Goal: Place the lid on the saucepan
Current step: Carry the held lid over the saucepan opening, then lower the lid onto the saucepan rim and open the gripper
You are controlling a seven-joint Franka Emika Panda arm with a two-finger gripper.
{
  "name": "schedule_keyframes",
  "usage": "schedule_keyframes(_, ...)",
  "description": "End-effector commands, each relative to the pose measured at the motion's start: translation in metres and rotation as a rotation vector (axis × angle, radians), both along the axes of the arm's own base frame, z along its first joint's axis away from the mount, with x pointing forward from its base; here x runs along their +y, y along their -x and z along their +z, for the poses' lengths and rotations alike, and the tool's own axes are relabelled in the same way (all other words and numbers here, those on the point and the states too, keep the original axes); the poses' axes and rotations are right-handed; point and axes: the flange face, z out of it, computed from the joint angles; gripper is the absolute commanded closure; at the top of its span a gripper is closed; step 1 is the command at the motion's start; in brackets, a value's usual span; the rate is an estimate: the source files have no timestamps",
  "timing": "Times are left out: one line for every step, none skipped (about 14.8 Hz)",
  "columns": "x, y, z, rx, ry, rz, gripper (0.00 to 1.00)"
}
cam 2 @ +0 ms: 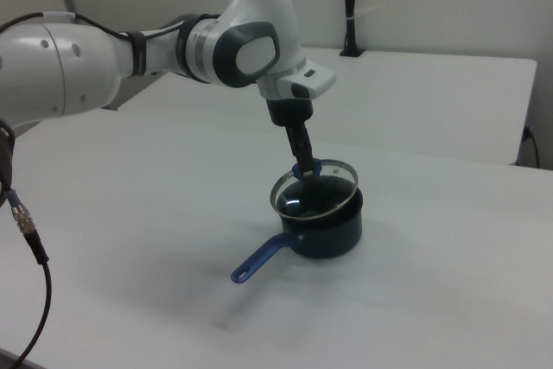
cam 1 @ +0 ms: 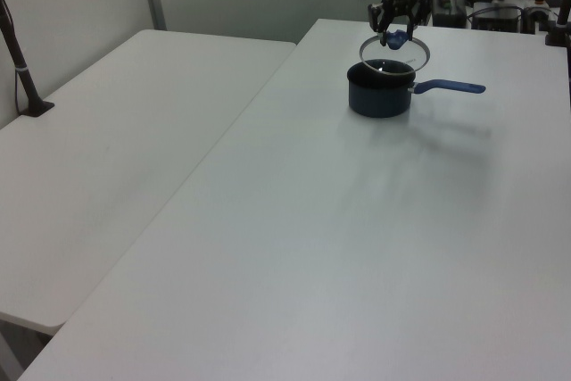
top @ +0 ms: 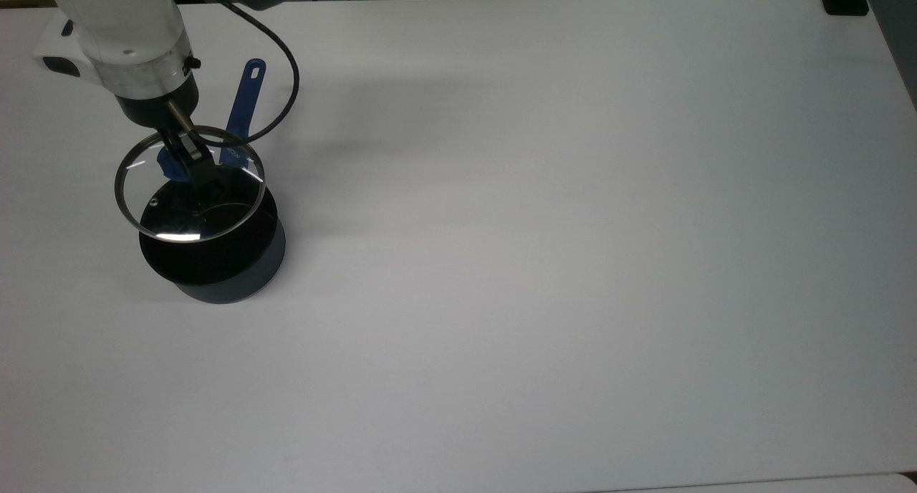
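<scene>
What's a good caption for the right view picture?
Gripper holds glass lid by its blue knob just above the black saucepan.

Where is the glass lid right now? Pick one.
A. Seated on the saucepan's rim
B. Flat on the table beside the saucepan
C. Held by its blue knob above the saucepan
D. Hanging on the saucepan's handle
C: the pincer grips the blue knob, and the glass lid hangs tilted over the saucepan, not seated on its rim.
</scene>
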Motion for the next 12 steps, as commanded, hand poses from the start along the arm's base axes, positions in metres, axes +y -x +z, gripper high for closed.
schedule_keyframes(0.001,-0.011,-0.011,-0.011,0.020,-0.053,0.90)
schedule_keyframes(0.002,-0.013,-0.015,-0.014,0.022,-0.053,0.90)
schedule_keyframes(0.001,-0.013,-0.015,-0.016,0.023,-0.054,0.90)
schedule_keyframes(-0.003,-0.014,-0.020,-0.018,0.029,-0.057,0.90)
schedule_keyframes(-0.008,-0.014,-0.020,-0.022,0.033,-0.060,0.90)
schedule_keyframes(-0.010,-0.014,-0.021,-0.028,0.036,-0.059,0.90)
schedule_keyframes(-0.011,-0.018,-0.027,-0.037,0.040,-0.050,0.90)
schedule_keyframes(-0.011,-0.020,-0.032,-0.038,0.040,-0.050,0.90)
schedule_keyframes(-0.016,-0.019,-0.034,-0.040,0.031,-0.059,0.90)
schedule_keyframes(-0.017,-0.019,-0.033,-0.049,0.024,-0.059,0.90)
schedule_keyframes(-0.017,-0.020,-0.033,-0.050,0.015,-0.052,0.90)
schedule_keyframes(-0.016,-0.020,-0.034,-0.052,0.009,-0.047,0.90)
